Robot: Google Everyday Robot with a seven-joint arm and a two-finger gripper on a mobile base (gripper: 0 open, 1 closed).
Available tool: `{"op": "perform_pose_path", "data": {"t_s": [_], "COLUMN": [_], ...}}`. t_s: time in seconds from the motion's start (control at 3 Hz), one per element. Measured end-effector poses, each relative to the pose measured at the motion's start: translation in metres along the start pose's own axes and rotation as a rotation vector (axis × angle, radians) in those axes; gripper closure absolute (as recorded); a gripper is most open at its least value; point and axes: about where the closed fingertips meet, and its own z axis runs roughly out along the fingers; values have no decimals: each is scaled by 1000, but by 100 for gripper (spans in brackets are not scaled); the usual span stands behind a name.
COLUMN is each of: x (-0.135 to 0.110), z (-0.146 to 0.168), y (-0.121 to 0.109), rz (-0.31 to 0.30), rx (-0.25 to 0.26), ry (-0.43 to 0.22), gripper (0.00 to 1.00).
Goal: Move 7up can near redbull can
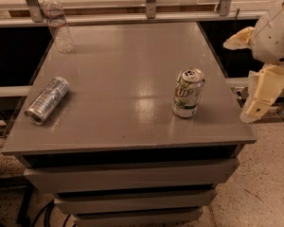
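Note:
The 7up can (188,92) stands upright on the grey table (128,79), right of the middle and near the front edge. The redbull can (47,100) lies on its side near the table's left edge, its top end pointing to the front left. My gripper (253,111) hangs off the table's right side, to the right of the 7up can and apart from it, holding nothing that I can see. The arm's white joint (274,32) is above it.
A clear plastic water bottle (57,21) stands at the table's back left corner. A metal rail with posts (150,4) runs behind the table. Drawers (132,174) sit under the tabletop. Speckled floor (265,183) lies to the right.

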Motion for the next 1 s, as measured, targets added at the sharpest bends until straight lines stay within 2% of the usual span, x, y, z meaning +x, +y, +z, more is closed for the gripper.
{"op": "perform_pose_path", "data": {"t_s": [0.67, 1.0], "x": [-36, -54], "z": [20, 29], "y": [2, 5], "rz": [-203, -294], "rx": [-49, -68], "ry": [-88, -108], "gripper": [0, 0]}}
